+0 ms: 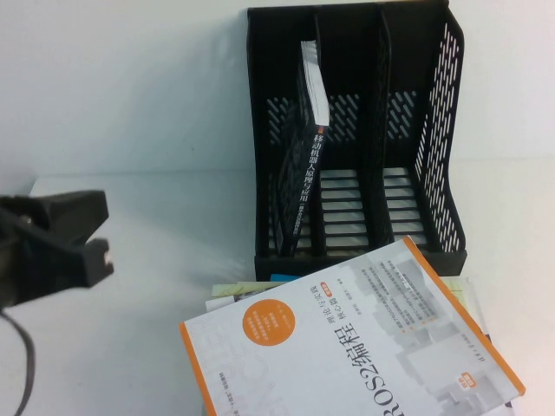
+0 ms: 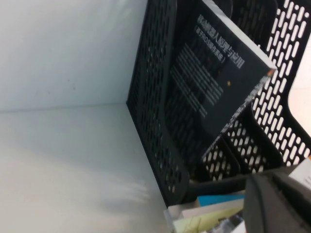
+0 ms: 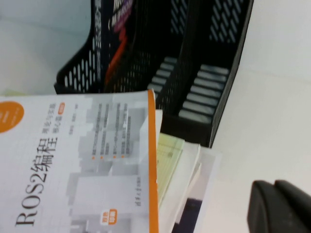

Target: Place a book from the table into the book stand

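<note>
The dark navy book (image 1: 302, 178) stands in the leftmost slot of the black book stand (image 1: 438, 165), leaning to one side, spine towards me. In the left wrist view the book (image 2: 218, 82) leans inside the stand (image 2: 155, 97). My left gripper (image 1: 100, 238) hovers over the white table (image 1: 173, 260) well left of the stand, empty; its fingers (image 2: 260, 204) look closed together. My right gripper (image 3: 273, 187) is shut and empty above bare table (image 3: 262, 121), right of the paper pile; it is out of the high view. The right wrist view shows the stand (image 3: 194, 63) and book (image 3: 114, 43).
A white book with an orange border and orange circle (image 1: 347, 338) lies on a pile of papers and booklets (image 1: 227, 295) in front of the stand; it also shows in the right wrist view (image 3: 77, 160). The stand's middle and right slots hold nothing.
</note>
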Controlling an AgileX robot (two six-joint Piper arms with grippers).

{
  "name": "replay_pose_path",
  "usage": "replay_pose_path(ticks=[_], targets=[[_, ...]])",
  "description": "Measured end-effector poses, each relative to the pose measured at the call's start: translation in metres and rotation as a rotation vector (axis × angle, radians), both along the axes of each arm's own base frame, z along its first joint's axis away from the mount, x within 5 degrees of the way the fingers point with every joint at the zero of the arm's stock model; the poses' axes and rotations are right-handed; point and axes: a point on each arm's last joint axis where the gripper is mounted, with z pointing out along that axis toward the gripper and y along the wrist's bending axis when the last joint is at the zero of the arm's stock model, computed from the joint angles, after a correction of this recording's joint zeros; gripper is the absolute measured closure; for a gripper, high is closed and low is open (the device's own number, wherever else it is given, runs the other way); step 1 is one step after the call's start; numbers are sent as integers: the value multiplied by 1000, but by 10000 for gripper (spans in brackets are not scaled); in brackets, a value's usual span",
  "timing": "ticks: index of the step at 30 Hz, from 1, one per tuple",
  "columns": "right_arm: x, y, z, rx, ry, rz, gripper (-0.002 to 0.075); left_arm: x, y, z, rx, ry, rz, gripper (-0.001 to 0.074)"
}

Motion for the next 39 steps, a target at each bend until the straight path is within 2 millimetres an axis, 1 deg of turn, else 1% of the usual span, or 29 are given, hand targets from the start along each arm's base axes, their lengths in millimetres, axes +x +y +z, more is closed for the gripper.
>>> replay_pose_path(ticks=[3, 6, 8, 11, 25, 27, 29, 31, 34, 36, 39], targets=[[-13, -7, -9, 52, -85, -11, 729, -17, 8, -16, -18, 7, -2, 734], [-22, -11, -21, 90, -104, -23, 729, -23, 10, -31, -28, 41, -3, 735], [-25, -12, -26, 106, -111, -28, 729, -24, 9, -37, -42, 68, -4, 736], [-29, -14, -26, 116, -124, -29, 729, -25, 9, -40, -49, 80, -4, 736], [-30, -15, -29, 111, -99, -35, 729, -25, 9, -39, -50, 77, -5, 736], [-30, -15, -29, 111, -99, -35, 729, -27, 15, -39, 30, 25, -6, 736], [-30, -15, -29, 110, -97, -35, 729, -31, 26, -41, 85, -21, 35, 737], [-30, -15, -29, 109, -98, -35, 729, -38, 40, -50, 97, -37, 108, 737], [-30, -15, -29, 109, -98, -35, 729, -57, 57, -72, 76, -73, 215, 737], [-30, -15, -29, 109, -98, -35, 729, -69, 64, -88, 59, -102, 267, 737], [-30, -15, -29, 109, -98, -35, 729, -85, 71, -121, 42, -150, 336, 736]])
